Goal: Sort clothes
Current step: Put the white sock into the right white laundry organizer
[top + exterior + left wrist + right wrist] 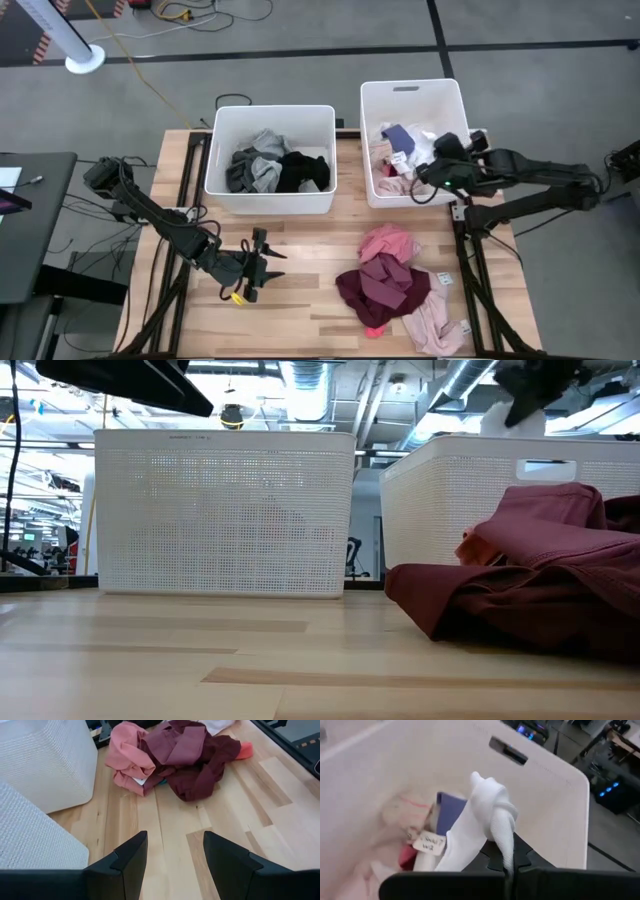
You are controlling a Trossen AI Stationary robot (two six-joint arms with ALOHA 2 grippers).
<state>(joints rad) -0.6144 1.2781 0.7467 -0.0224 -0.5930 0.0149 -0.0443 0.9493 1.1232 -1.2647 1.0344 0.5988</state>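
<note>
High view: right gripper (432, 172) clamps white garment (490, 827) over right bin (455, 100) for dropping; left gripper (258, 262) empty, parted above counter (310, 300).

I am seeing even overhead light falling on the pale wooden tabletop (300, 300), giving only soft shadows. In the low view, bright ceiling strip lights (310, 375) are glaring and the nearest maroon fabric heap (540, 580) is showing slightly soft. The white knotted cloth (490, 820) is blurring in the right wrist view.
</note>
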